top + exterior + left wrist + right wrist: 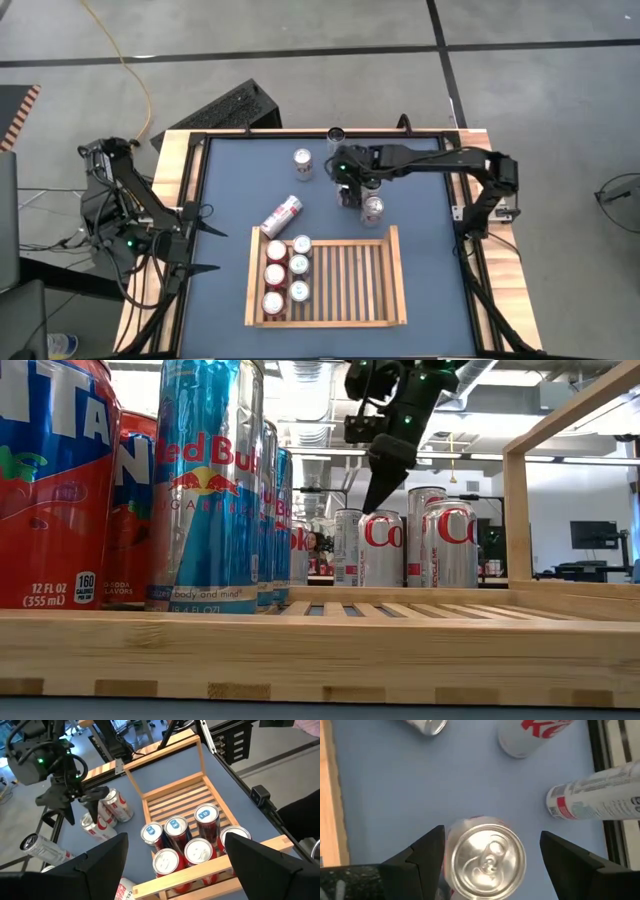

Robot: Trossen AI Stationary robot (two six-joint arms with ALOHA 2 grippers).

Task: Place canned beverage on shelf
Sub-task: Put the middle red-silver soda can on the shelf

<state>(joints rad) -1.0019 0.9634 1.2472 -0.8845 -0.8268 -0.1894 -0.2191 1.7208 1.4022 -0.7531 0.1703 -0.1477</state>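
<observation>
The right gripper [490, 865] hangs with its two fingers spread, straddling an upright silver can [372, 208] without touching it; in the right wrist view the can top [489, 856] sits between the fingers with a gap on each side. In front of this can, toward the bottom of the high view, lies the shelf [394, 275], a light-wood slatted tray. Six cans stand in it, in two rows of three at its far end: three red-bodied with silver tops and three blue-topped [299, 266]. Outside the shelf, five more cans lie or stand on the blue tabletop [430, 250]: one on its side [282, 215], three upright [302, 162], one at the table's rim [336, 134]. The left gripper [205, 248] waits open, well apart at the table's other edge.
</observation>
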